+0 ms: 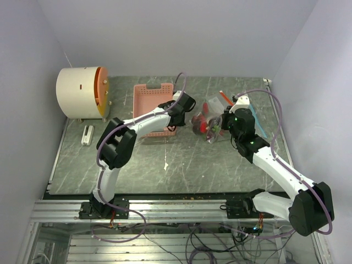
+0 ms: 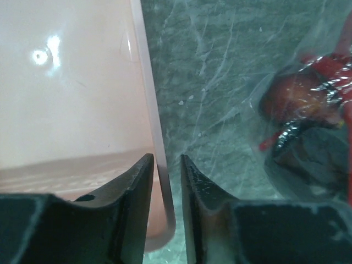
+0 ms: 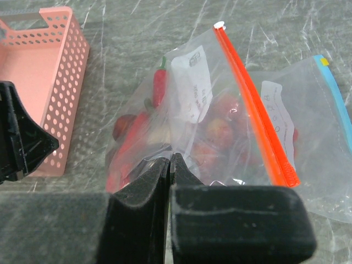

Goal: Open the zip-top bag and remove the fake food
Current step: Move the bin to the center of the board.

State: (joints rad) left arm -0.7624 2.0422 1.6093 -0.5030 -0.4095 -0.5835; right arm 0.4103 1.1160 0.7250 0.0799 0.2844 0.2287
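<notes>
The clear zip-top bag [image 3: 190,77] with an orange-red zip strip [image 3: 253,110] lies on the grey table, right of the pink basket. The fake food [image 3: 220,132], red and dark pieces including a red chilli [image 3: 159,85], is inside it. My right gripper [image 3: 170,159] is shut on a fold of the bag's film at its near side. My left gripper [image 2: 166,159] is open. It hangs at the right wall of the pink slotted basket [image 2: 71,82], and that wall shows in the gap between the fingers. The bagged food [image 2: 297,99] lies to its right.
A second clear bag with a blue zip [image 3: 324,137] lies partly under the first, on its right. A cream cylinder with an orange face [image 1: 82,92] stands at the back left, and a small white object [image 1: 87,135] lies in front of it. Walls close in the table's back and sides.
</notes>
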